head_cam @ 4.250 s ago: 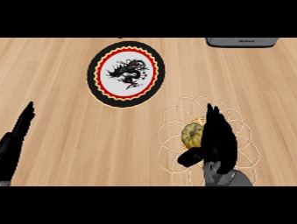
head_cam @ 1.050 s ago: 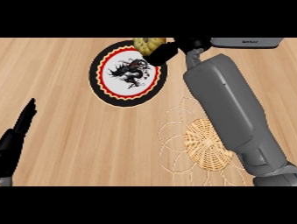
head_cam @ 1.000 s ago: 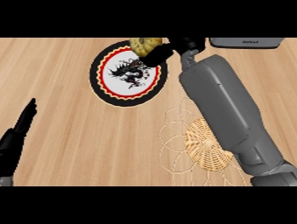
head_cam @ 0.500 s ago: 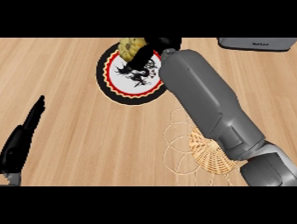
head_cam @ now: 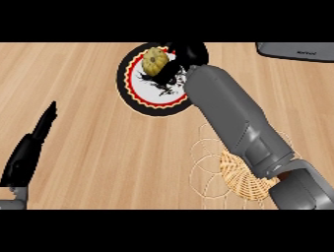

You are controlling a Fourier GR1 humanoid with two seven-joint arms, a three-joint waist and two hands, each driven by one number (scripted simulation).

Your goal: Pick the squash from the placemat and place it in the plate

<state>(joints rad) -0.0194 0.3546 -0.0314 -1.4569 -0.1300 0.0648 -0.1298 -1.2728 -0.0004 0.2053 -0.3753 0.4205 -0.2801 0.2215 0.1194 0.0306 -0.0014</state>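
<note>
The right forearm (head_cam: 235, 118) stretches diagonally from the lower right across the woven placemat (head_cam: 238, 177) to the plate (head_cam: 137, 96). The right hand (head_cam: 187, 55) sits at the plate's far rim, fingers curled beside the squash (head_cam: 153, 60); whether they grasp it, I cannot tell. The left hand (head_cam: 31, 147) rests open at lower left, fingers straight, with bare counter (head_cam: 89, 138) between.

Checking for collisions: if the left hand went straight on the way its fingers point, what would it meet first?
Probably nothing nearby: the left hand points up and slightly right over bare counter. Extended, that line passes left of the plate, though depth is unclear.
</note>
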